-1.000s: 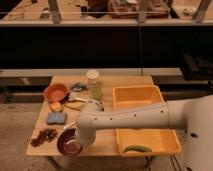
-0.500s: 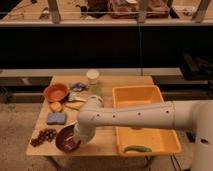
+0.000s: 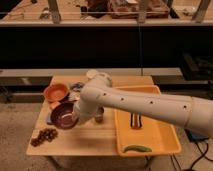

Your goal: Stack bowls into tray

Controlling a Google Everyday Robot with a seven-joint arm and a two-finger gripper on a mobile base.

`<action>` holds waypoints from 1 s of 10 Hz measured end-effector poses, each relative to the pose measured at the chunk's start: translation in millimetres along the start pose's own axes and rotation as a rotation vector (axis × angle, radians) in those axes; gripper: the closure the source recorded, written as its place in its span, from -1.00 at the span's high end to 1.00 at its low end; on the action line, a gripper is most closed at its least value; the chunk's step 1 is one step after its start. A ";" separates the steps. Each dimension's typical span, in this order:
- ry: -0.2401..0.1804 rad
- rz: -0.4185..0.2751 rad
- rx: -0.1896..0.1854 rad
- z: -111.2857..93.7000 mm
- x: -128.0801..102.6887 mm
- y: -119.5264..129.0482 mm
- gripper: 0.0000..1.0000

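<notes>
The dark maroon bowl is tilted and raised off the wooden table, left of centre. My gripper sits at the bowl's right rim and is shut on it. The white arm reaches in from the right. The orange bowl rests on the table at the back left, apart from the gripper. The yellow tray lies on the right half of the table, with a green pod and a dark item in it.
A bunch of dark grapes lies at the front left corner. A small metal cup stands just under the arm beside the tray. A blue sponge peeks out left of the maroon bowl. Dark shelving runs behind the table.
The maroon bowl has risen from the front of the table and moved back, now tilted in my gripper. The arm has swung up and back with it.
</notes>
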 end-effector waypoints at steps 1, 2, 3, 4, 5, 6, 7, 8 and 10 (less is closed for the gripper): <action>0.002 0.003 0.022 -2.2 11.6 -14.0 -1.00; 0.003 0.008 0.047 -2.2 27.7 -33.5 -1.00; 0.004 0.016 0.073 0.5 47.1 -58.7 -1.00; 0.008 0.024 0.091 7.0 63.9 -81.4 -1.00; 0.015 0.028 0.106 14.0 76.7 -103.7 -1.00; 0.022 0.026 0.116 21.4 83.1 -123.3 -1.00; 0.036 0.026 0.122 34.1 85.2 -152.6 -1.00; 0.045 0.025 0.116 45.9 82.6 -175.3 -1.00; 0.043 0.012 0.084 68.1 76.9 -209.4 -1.00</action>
